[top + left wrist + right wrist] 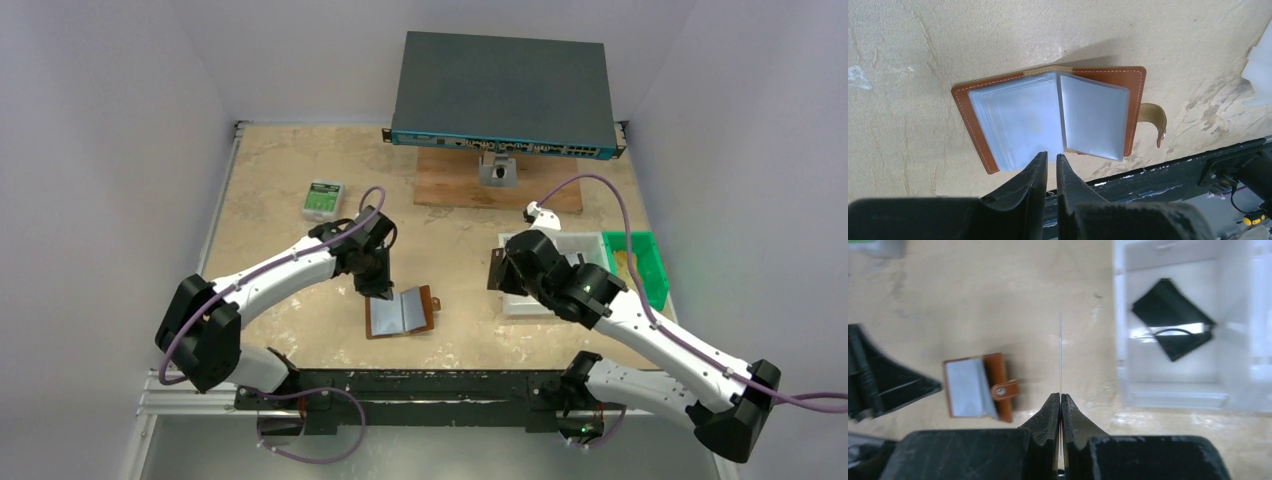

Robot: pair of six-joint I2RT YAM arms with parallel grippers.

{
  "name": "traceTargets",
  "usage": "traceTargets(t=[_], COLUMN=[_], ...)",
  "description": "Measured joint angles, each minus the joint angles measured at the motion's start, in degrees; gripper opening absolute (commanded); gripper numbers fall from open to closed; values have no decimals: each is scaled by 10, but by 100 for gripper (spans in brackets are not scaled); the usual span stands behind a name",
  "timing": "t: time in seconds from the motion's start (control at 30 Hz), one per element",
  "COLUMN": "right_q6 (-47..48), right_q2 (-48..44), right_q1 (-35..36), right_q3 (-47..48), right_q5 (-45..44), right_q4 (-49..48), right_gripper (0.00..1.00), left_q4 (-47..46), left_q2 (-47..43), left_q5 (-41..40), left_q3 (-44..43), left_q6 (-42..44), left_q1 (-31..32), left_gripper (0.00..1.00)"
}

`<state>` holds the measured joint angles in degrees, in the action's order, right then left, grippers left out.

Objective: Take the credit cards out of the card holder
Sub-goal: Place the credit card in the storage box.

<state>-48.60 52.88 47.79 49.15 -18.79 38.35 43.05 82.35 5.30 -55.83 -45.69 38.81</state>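
The card holder (402,312) lies open on the table, brown leather outside with grey-blue sleeves up and its snap tab to the right. It also shows in the left wrist view (1048,117) and the right wrist view (978,387). My left gripper (376,288) (1051,156) is just above its edge, almost shut with a narrow gap, holding nothing. My right gripper (497,270) (1061,396) is shut on a thin card (1060,355), seen edge-on, above the table between the holder and the white tray (1173,400).
A dark item lies in the white tray (555,243). A green bin (640,262) stands right of it. A small green-and-white box (322,200) sits at the back left. A network switch (505,95) on a wooden board (450,185) is at the back.
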Motion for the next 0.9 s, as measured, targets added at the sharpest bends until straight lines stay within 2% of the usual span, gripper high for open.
traceTargets(t=[0.13, 0.33, 0.57, 0.7, 0.9], right_q6=[-2, 3, 33, 52, 77], right_q2=[31, 99, 151, 173, 188], right_q1=[-12, -66, -109, -124, -143], right_q3=[19, 26, 36, 36, 36], right_q5=[-84, -139, -169, -176, -177], right_q4=[76, 123, 120, 106, 76], right_gripper=[0, 0, 0, 7, 10], left_q4=[2, 14, 24, 26, 29], left_q2=[-15, -35, -68, -77, -85], left_q5=[3, 3, 3, 3, 3], left_q3=[0, 0, 0, 0, 2], left_q6=[3, 5, 5, 5, 5], left_q1=[2, 3, 3, 3, 3], left_gripper=[13, 14, 14, 14, 14])
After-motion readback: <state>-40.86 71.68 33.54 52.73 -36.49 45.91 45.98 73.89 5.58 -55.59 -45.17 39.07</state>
